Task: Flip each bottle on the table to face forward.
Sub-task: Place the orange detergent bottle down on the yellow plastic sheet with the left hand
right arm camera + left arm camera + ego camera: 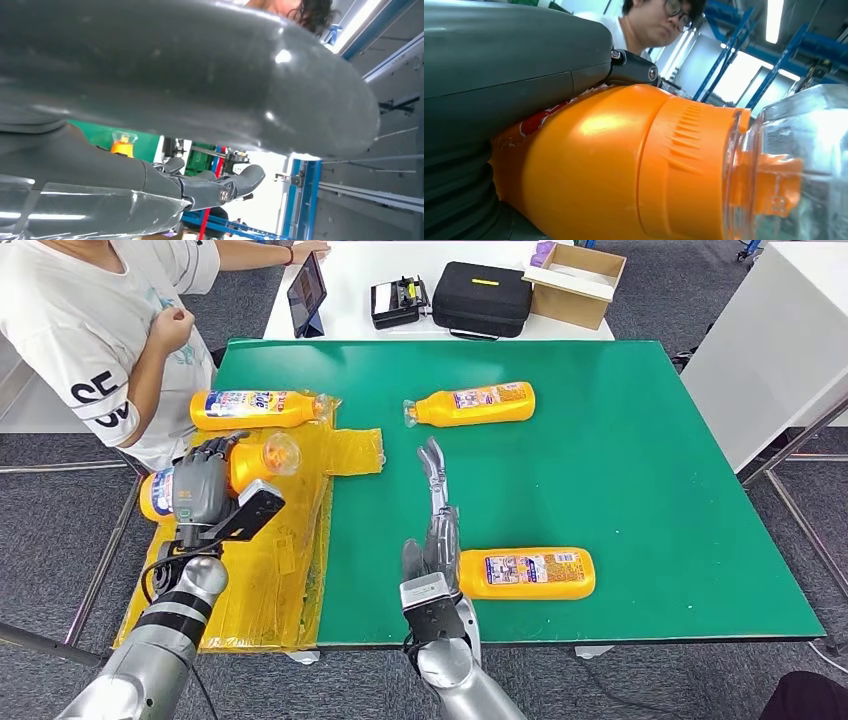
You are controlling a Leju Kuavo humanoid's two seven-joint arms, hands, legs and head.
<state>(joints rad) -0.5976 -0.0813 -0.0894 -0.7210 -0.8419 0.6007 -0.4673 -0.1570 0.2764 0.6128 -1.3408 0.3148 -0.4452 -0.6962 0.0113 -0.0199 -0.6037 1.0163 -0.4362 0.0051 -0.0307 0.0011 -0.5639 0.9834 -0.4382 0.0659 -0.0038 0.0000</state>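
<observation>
My left hand (203, 487) grips an orange bottle (250, 466) with a clear cap (281, 452) over the yellow sheet (270, 570) at the table's left side. In the left wrist view that bottle (624, 165) lies against my hand's grey cover (499, 75). My right hand (434, 535) is open, its fingers stretched forward over the green table (650, 470), just left of a second bottle (527, 573) lying label up. A third bottle (475, 404) lies at mid-table. A fourth (255, 408) lies at the far left.
A person in a white shirt (90, 330) stands at the table's far-left corner. Behind the green table, a white table carries a tablet (307, 292), a black case (485, 295) and a cardboard box (575, 280). A white cabinet (770, 350) stands on the right.
</observation>
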